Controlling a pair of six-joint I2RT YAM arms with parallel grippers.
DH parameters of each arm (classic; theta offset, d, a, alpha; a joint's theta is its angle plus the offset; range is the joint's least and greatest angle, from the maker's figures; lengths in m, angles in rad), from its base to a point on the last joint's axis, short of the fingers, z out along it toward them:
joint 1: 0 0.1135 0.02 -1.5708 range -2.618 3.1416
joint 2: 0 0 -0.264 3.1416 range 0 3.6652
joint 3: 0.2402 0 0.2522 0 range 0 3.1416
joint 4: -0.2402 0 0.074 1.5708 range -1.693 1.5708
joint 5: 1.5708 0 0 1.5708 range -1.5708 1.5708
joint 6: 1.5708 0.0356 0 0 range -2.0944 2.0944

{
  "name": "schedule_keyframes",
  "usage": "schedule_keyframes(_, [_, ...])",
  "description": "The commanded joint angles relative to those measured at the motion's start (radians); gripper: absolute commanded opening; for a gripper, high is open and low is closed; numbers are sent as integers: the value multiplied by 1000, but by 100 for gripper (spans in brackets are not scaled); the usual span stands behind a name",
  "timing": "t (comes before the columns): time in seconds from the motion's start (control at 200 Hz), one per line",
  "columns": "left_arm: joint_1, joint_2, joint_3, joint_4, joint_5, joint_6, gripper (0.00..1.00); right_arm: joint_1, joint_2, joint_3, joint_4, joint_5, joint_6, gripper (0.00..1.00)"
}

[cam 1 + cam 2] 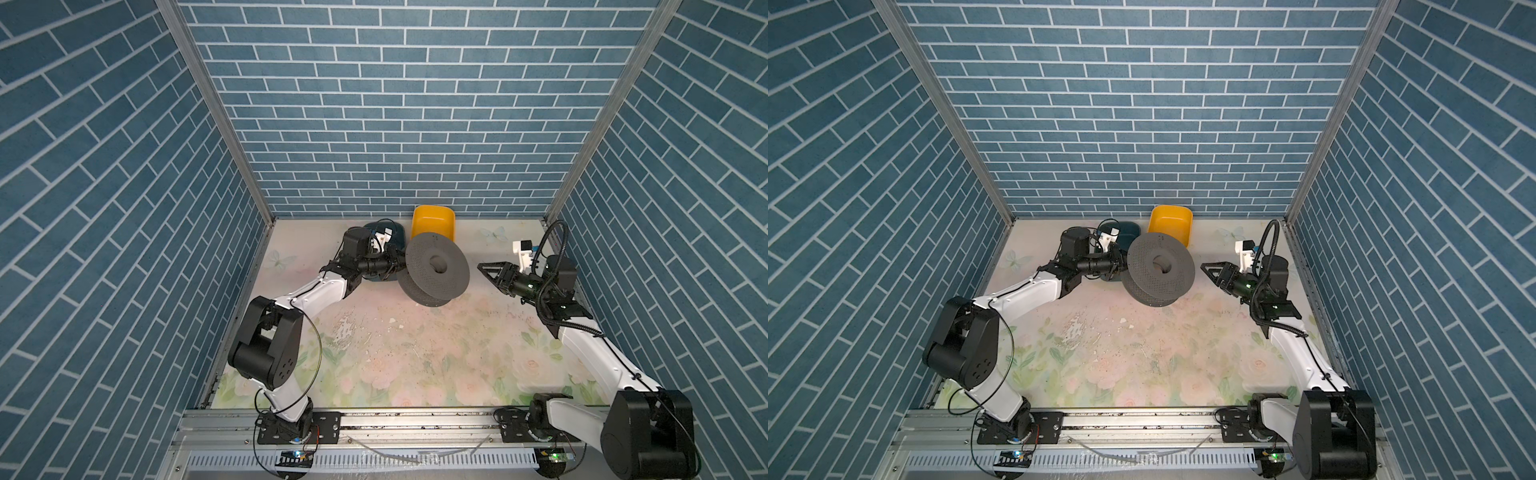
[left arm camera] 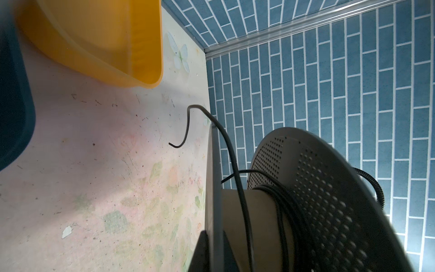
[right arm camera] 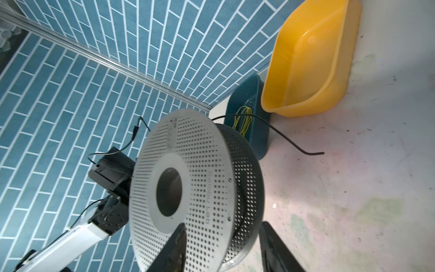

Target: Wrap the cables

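A grey perforated spool (image 1: pixel 436 270) (image 1: pixel 1160 270) hangs tilted above the table's back middle. My left gripper (image 1: pixel 399 259) (image 2: pixel 213 232) is shut on the rim of one flange. The black cable (image 2: pixel 282 200) is wound in several turns round the spool's core. Its loose end (image 2: pixel 188 122) (image 3: pixel 294 143) sticks out past the flange and curls in the air. My right gripper (image 1: pixel 481 266) (image 1: pixel 1202 264) is open and holds nothing, a short way to the right of the spool. In the right wrist view its fingers (image 3: pixel 174 249) frame the spool (image 3: pixel 188 188).
A yellow tub (image 1: pixel 432 226) (image 3: pixel 306 58) stands at the back wall behind the spool. A dark teal bin (image 1: pixel 382 232) (image 3: pixel 259 141) beside it holds a bundle of yellow strands (image 3: pixel 243 117). Blue brick walls close in the back and both sides.
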Motion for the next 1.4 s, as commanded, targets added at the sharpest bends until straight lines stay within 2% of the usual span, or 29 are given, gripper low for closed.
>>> schedule_keyframes(0.0, [-19, 10, 6, 152, 37, -59, 0, -3, 47, -25, 175, -75, 126, 52])
schedule_keyframes(0.215, [-25, 28, 6, 179, 37, -71, 0, -1, 131, -25, 222, -97, 160, 57])
schedule_keyframes(0.505, [-57, 58, 17, 212, 42, -89, 0, 4, 236, -48, 469, -135, 304, 51])
schedule_keyframes(0.625, [-70, 73, 31, 213, 42, -94, 0, 9, 263, -53, 553, -138, 359, 47])
schedule_keyframes(0.745, [-86, 99, 46, 234, 44, -111, 0, 22, 290, -45, 601, -140, 390, 37])
schedule_keyframes(0.94, [-96, 142, 58, 306, 56, -162, 0, 32, 332, -45, 697, -146, 453, 34])
schedule_keyframes(1.08, [-105, 149, 66, 303, 60, -159, 0, 34, 357, -51, 778, -143, 503, 25])
schedule_keyframes(1.315, [-107, 145, 87, 168, 56, -83, 0, 34, 366, -53, 802, -132, 528, 1])
schedule_keyframes(1.395, [-106, 135, 97, 121, 47, -49, 0, 33, 367, -52, 791, -129, 530, 0])
